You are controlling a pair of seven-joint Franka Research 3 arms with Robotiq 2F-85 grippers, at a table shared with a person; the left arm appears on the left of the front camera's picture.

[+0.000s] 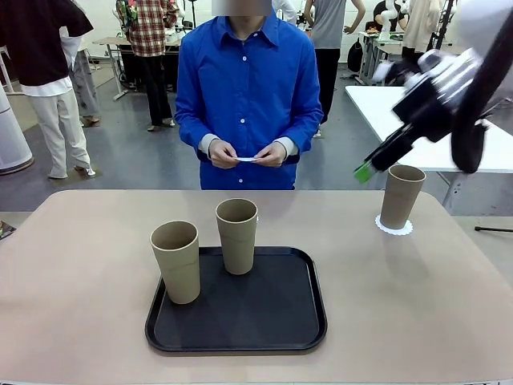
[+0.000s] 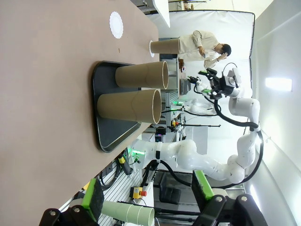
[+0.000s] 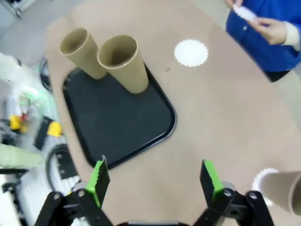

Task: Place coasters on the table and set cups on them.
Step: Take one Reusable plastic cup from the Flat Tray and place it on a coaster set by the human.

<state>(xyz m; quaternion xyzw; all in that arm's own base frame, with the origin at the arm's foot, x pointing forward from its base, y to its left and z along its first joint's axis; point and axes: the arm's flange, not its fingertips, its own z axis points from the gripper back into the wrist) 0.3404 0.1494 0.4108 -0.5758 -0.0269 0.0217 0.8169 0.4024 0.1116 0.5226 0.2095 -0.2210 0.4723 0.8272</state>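
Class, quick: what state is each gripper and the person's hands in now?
Left gripper: open, empty.
Right gripper: open, empty.
Person's hands: holding a white coaster.

Front view: from the near side, level, facing across the table (image 1: pixel 80 281). Left wrist view: rolled sideways, low, seemingly off the left edge. Right wrist view: high, angled down. All three share the tray (image 1: pixel 264 313).
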